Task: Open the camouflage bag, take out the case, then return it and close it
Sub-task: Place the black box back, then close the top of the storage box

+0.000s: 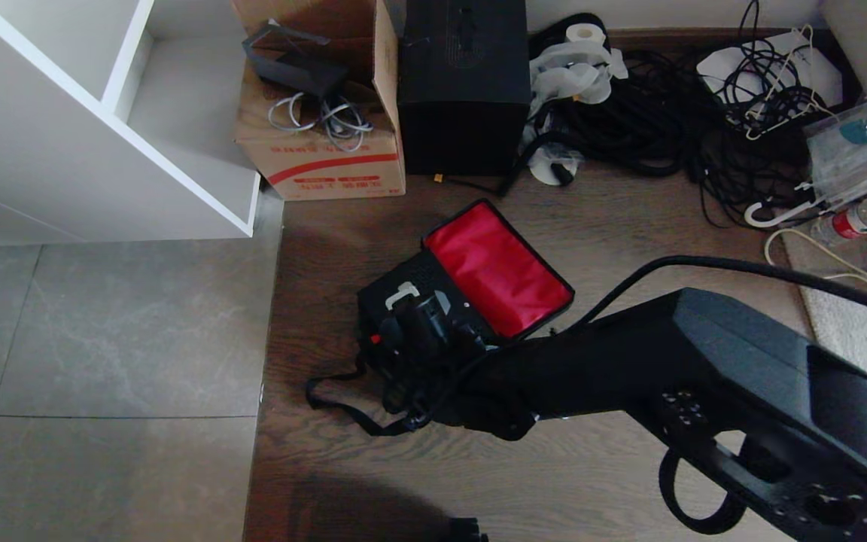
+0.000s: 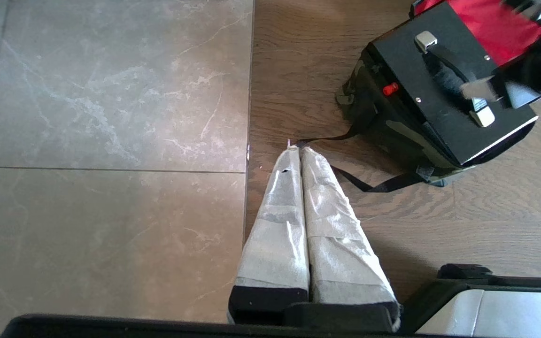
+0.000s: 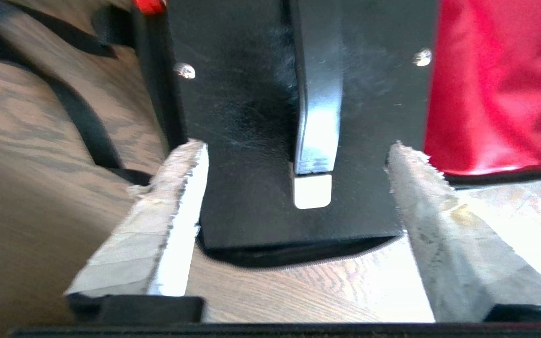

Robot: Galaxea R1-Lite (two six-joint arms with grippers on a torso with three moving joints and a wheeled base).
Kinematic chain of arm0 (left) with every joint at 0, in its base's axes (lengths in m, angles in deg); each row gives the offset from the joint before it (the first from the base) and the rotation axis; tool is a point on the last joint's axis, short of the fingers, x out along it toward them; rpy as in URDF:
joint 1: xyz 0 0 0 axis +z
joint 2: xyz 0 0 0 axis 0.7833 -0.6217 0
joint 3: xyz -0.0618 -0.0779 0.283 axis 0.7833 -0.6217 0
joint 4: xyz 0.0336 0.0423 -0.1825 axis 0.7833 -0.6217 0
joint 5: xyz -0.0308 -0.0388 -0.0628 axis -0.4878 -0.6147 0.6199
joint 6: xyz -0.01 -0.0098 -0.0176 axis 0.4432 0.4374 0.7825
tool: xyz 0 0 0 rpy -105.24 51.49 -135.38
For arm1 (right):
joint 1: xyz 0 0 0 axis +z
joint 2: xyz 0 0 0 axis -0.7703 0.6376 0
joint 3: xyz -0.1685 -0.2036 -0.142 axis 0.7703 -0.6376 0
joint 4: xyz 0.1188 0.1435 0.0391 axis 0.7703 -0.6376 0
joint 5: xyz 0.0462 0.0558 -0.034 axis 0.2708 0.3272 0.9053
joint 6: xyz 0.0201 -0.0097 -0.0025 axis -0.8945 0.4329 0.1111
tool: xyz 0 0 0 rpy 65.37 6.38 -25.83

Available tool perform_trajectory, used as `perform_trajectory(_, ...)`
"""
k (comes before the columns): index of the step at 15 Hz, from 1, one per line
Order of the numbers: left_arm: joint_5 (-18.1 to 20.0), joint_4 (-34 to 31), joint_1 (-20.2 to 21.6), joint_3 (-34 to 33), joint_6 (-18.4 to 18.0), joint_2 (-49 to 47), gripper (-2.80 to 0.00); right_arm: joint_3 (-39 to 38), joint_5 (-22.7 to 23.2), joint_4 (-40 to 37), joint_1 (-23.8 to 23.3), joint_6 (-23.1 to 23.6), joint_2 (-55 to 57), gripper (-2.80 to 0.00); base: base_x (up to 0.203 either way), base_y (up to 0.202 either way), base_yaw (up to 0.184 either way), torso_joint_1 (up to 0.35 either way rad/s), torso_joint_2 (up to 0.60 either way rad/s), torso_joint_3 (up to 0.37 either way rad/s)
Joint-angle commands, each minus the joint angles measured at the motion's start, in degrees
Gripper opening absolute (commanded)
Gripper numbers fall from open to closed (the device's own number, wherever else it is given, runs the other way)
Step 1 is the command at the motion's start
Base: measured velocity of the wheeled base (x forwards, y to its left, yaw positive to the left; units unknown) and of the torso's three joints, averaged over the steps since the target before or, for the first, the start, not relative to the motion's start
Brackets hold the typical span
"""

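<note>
1. Hanging low near the robot's own base, the left gripper (image 2: 300, 152) is sitting idle with its taped fingers (image 2: 280, 220) pressed together on nothing, hovering over the seam where the grey tile floor (image 2: 111, 141) meets the wood floor (image 2: 439, 225). Looks parked out of the way so the other arm has room.

2. Reaching in from the right, the right gripper (image 3: 296, 155) is standing with its padded fingers (image 3: 172, 197) spread wide apart, one either side of the case's handle (image 3: 317, 94) and not touching it. My guess is it's either letting go of the handle or lining up for it; can't say which.

3. Sitting upright inside the camouflage bag (image 2: 395, 136), the case (image 1: 411, 316) is showing its black top, silver handle ends and the little red latch (image 2: 391, 88) on the side. Standing handle-up makes sense, since that's the only grabbable bit.

4. Lying flopped back on the wood floor, the bag's lid is showing its red lining (image 1: 497, 267), so the opening is staying clear for the case. The black strap (image 1: 336, 403) is trailing loose on the floor toward the robot, which could snag later.

5. Lining the far wall are a red-striped cardboard box (image 1: 324, 162), a tall black box (image 1: 463, 83), and a messy pile of black cables (image 1: 667, 113). All well apart from the bag.
</note>
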Motion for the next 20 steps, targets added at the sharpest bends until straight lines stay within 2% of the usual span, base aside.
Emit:
perform_trajectory(1, 0.0, 0.0, 0.0, -0.6, 0.1, 0.0, -2.8, -5.0, -0.3, 0.6, -0.4, -0.5, -7.3, 0.0, 0.0, 0.0, 0.0, 0.0, 0.0, 0.0)
perform_trajectory(2, 0.1, 0.0, 0.0, -0.5, 0.0, 0.0, -2.8, -7.1, -0.1, 0.6, -0.9, -1.7, -9.3, 0.0, 0.0, 0.0, 0.0, 0.0, 0.0, 0.0)
perform_trajectory(3, 0.0, 0.0, 0.0, -0.6, 0.0, 0.0, -2.8, -9.8, 0.1, 0.5, -2.3, -5.1, -11.6, 0.0, 0.0, 0.0, 0.0, 0.0, 0.0, 0.0)
perform_trajectory(4, 0.0, 0.0, 0.0, -0.5, 0.0, 0.0, -2.8, -11.3, 0.3, -0.2, -4.8, -9.1, -13.3, 0.0, 0.0, 0.0, 0.0, 0.0, 0.0, 0.0)
perform_trajectory(6, 0.0, 0.0, 0.0, -0.5, 0.0, 0.0, -2.8, -14.6, 0.7, -2.3, -10.6, -13.6, -16.6, 0.0, 0.0, 0.0, 0.0, 0.0, 0.0, 0.0)
perform_trajectory(7, 0.0, 0.0, 0.0, -0.5, 0.0, 0.0, -2.8, -16.3, 1.9, -2.5, -13.3, -18.4, -17.6, 0.0, 0.0, 0.0, 0.0, 0.0, 0.0, 0.0)
perform_trajectory(9, 0.0, 0.0, 0.0, -0.5, 0.1, 0.0, -2.8, -18.2, 8.5, -2.3, -19.7, -29.2, -18.6, 0.0, 0.0, 0.0, 0.0, 0.0, 0.0, 0.0)
perform_trajectory(10, 0.1, 0.0, 0.0, -0.5, 0.0, 0.0, -2.8, -18.5, 15.0, -2.3, -23.8, -35.2, -18.6, 0.0, 0.0, 0.0, 0.0, 0.0, 0.0, 0.0)
perform_trajectory(12, 0.0, 0.0, 0.0, -0.5, 0.1, 0.0, -2.8, -18.6, 25.3, -1.0, -28.4, -42.4, -17.2, 0.0, 0.0, 0.0, 0.0, 0.0, 0.0, 0.0)
perform_trajectory(13, 0.1, 0.0, 0.0, -0.5, 0.0, 0.0, -2.8, -18.6, 27.7, 1.8, -30.3, -46.8, -15.6, 0.0, 0.0, 0.0, 0.0, 0.0, 0.0, 0.0)
perform_trajectory(16, 0.0, 0.0, 0.0, -0.5, 0.0, 0.0, -2.8, -16.3, 28.8, 4.8, -31.2, -54.4, -10.7, 0.0, 0.0, 0.0, 0.0, 0.0, 0.0, 0.0)
perform_trajectory(20, 0.0, 0.0, 0.0, -0.6, 0.0, 0.0, -2.8, -12.8, 30.1, 5.0, -31.4, -58.3, -5.2, 0.0, 0.0, 0.0, 0.0, 0.0, 0.0, 0.0)
